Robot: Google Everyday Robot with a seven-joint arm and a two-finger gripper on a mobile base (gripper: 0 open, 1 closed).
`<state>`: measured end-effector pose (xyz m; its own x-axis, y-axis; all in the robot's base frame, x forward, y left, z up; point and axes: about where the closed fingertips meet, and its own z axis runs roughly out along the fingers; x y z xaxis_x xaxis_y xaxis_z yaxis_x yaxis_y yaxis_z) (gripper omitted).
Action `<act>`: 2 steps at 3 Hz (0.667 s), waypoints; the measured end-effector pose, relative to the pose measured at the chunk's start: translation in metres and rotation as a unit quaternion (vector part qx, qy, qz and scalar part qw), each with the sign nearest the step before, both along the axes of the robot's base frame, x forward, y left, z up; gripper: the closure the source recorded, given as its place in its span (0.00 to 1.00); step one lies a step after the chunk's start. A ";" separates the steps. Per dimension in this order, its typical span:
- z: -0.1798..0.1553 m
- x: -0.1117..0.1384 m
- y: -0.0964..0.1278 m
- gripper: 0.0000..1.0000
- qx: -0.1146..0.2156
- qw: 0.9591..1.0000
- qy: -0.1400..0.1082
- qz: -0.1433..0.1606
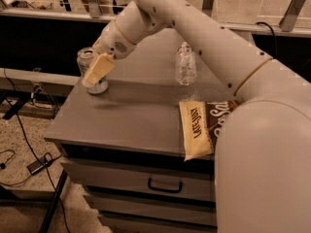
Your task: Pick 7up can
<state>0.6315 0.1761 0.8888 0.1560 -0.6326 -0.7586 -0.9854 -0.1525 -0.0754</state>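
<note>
The 7up can (pixel 89 56) stands upright at the left edge of the grey cabinet top (pixel 136 110). It has a silver top and a pale label. My gripper (pixel 95 73) reaches down from the upper right and sits right at the can. Its cream tip covers the can's front and right side, at mid height. The can's lower part (pixel 100 87) shows beneath the tip. The can rests on the cabinet top.
A clear plastic bottle (pixel 185 64) stands at the back middle. A brown and cream snack bag (pixel 200 125) lies at the right front edge. My arm (pixel 204 38) crosses above the back of the top. Cables (pixel 29 144) lie on the floor at the left.
</note>
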 end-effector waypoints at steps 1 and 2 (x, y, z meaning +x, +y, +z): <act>-0.004 -0.001 0.003 0.56 0.007 1.000 0.014 0.002; -0.002 0.001 0.003 0.79 0.015 1.000 0.020 -0.002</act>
<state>0.6323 0.1796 0.8869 0.1223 -0.6096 -0.7832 -0.9884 -0.1464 -0.0404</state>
